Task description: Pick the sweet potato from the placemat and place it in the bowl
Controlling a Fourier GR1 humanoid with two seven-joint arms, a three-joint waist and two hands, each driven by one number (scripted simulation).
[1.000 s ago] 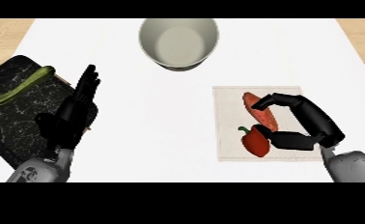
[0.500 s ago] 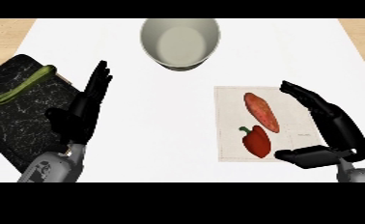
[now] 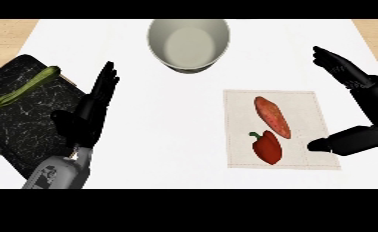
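Observation:
An orange sweet potato (image 3: 272,116) lies slanted on the pale placemat (image 3: 239,151) at the right, with a red bell pepper (image 3: 267,147) just below it. The grey-white bowl (image 3: 189,43) stands at the back centre, with nothing in it. My right hand (image 3: 354,85) is open at the mat's right edge, fingers spread up and away, thumb low near the mat's corner, and it touches neither vegetable. My left hand (image 3: 90,109) is open at the left with its fingers up, resting.
A dark marbled cutting board (image 3: 29,107) lies at the left edge with a green vegetable (image 3: 28,88) on it. The white counter (image 3: 162,141) ends in wooden strips at the back corners.
My right hand has opened and drawn back to the right, off the sweet potato, which stays on the mat. The left hand has shifted slightly.

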